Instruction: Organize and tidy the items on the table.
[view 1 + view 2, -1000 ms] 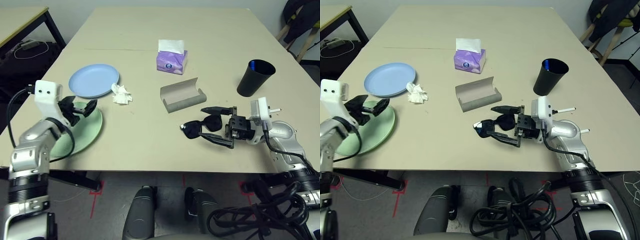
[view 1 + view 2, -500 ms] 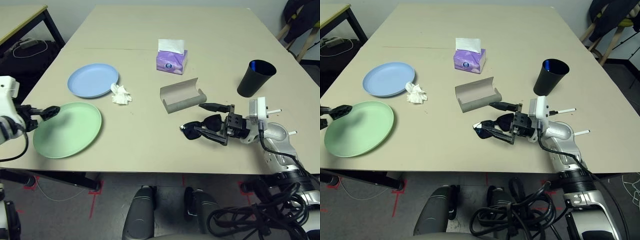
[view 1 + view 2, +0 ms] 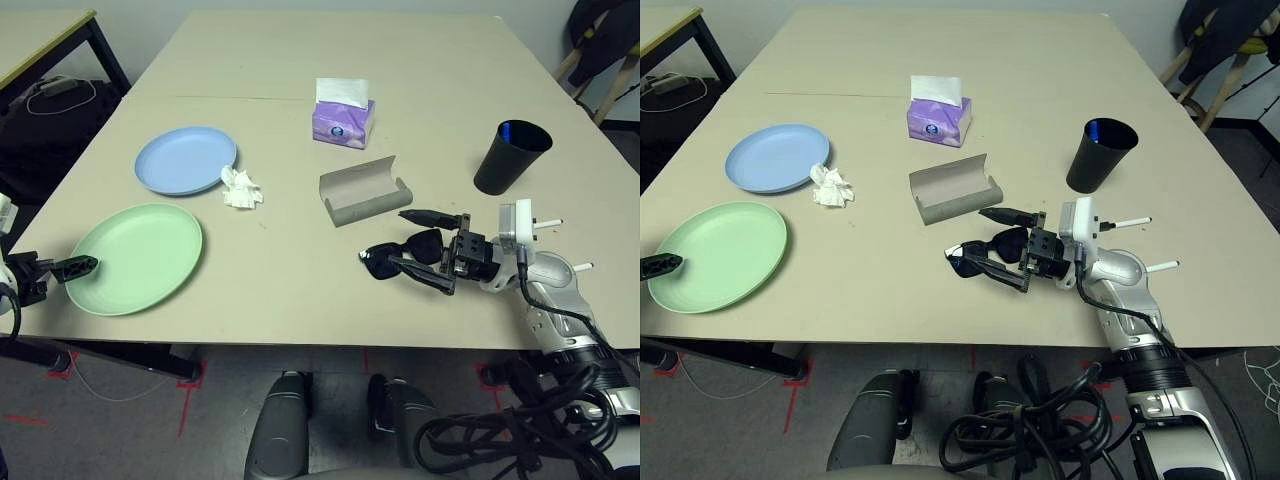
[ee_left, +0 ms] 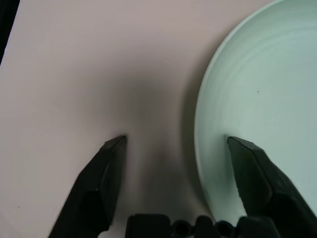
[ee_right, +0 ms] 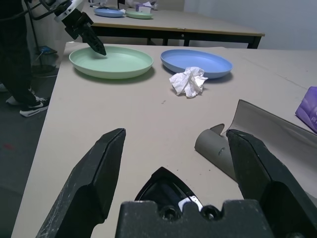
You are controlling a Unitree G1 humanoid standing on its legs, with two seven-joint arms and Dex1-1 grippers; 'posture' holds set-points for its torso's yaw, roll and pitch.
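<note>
Little is tidied yet. My left gripper straddles the green plate's rim, jaws apart, gripping nothing. My right gripper gapes above the black sunglasses, not clamped. Glasses case, tissue, blue plate and cup lie scattered.

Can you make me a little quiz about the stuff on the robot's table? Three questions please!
1. True or false: the crumpled tissue lies inside the green plate.
2. Which thing sits below the fingers of the right gripper? A) black cup B) sunglasses C) tissue box
3. Fill in: the left gripper has one finger over the bare table and the other over the green ____.

Key: 1. False, it lies on the table beside the blue plate. 2. B. 3. plate.
</note>
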